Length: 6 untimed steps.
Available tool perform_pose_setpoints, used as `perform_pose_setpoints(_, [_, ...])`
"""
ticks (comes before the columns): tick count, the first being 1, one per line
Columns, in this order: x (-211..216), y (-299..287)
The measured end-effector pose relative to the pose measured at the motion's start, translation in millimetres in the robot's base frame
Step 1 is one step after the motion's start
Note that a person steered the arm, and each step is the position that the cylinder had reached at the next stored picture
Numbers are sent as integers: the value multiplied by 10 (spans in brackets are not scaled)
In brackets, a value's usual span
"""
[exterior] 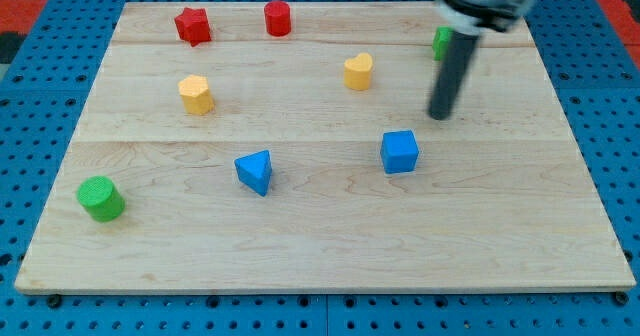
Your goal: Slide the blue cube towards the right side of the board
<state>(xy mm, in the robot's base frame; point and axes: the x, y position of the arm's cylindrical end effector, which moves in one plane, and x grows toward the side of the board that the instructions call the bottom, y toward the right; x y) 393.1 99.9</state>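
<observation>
My tip (439, 116), the lower end of a straight dark rod with nothing to open or close and nothing held, stood on the pale wooden board (320, 246) in its right half, up and to the view's right of the blue cube (400, 152) and apart from it, touching no block. The blue cube sat right of the board's middle, well short of the right edge. To its left, at about the same height in the view, lay a blue triangular block (255, 170), and further left, near the board's lower left corner, a green cylinder (101, 198). A yellow heart-shaped block (358, 72) was above and left of the cube, and a yellow hexagonal block (196, 94) lay further left. Near the top edge stood a red star-shaped block (193, 25) and, to its right, a red cylinder (277, 18). A green block (440, 42) showed just left of my rod near the top right, partly hidden so I could not tell its shape. The board rested on a blue perforated table (40, 106)
</observation>
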Motion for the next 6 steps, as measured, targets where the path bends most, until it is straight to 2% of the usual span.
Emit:
perform_pose_setpoints(1, [18,-799])
perform_pose_setpoints(3, [689,-497])
perform_pose_setpoints(5, [778,252])
perform_pose_setpoints(6, [676,-266])
